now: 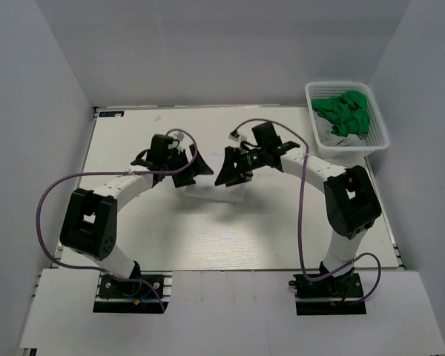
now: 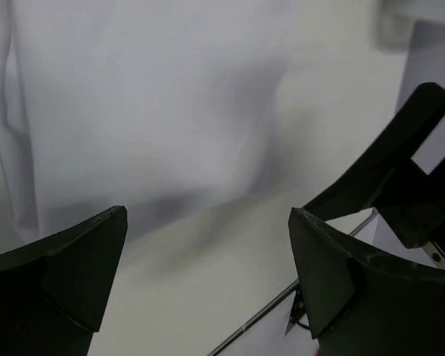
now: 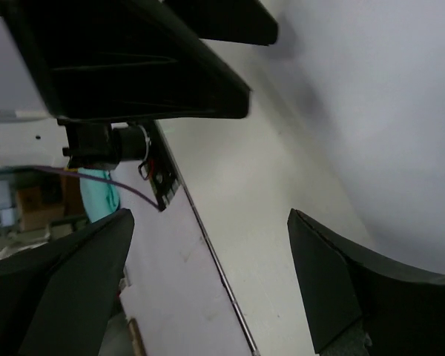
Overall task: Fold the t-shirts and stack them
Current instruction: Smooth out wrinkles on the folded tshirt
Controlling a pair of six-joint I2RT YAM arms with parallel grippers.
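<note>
The white t-shirt [image 1: 210,194] lies as a small folded bundle on the table [image 1: 230,237] between the two grippers. It fills the top of the left wrist view [image 2: 148,96] and the right side of the right wrist view [image 3: 386,111]. My left gripper [image 1: 193,172] hangs over the bundle's left end, open and empty [image 2: 208,274]. My right gripper [image 1: 229,169] hangs over its right end, open and empty [image 3: 208,282]. The green t-shirts [image 1: 345,113] lie crumpled in the white mesh basket [image 1: 376,141] at the far right.
The two grippers face each other closely, so each shows in the other's wrist view, the right gripper [image 2: 423,170] and the left gripper [image 3: 133,67]. Grey walls enclose the table on three sides. The table's front edge shows as a dark seam [image 3: 208,245].
</note>
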